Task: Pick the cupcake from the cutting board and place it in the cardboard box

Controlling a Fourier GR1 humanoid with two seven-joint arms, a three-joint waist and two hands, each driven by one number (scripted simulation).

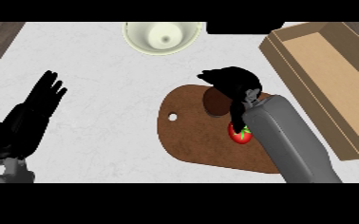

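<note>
Head view: the right hand [235,83] sits over the upper part of the brown board [193,137], its fingers not yet closed round the dark brown cupcake [216,103], which still rests on the board. A red tomato [240,134] lies on the board just beside the forearm. The open box [316,80] stands at the right. The left hand [38,104] rests at the left edge, fingers straight. A cream bowl [163,36] stands on the white bench [98,137].

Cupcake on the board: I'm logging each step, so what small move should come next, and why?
Probably close the right hand round the cupcake: it hovers over it on the cutting board, nothing lifted yet, and the cardboard box waits to the right.
</note>
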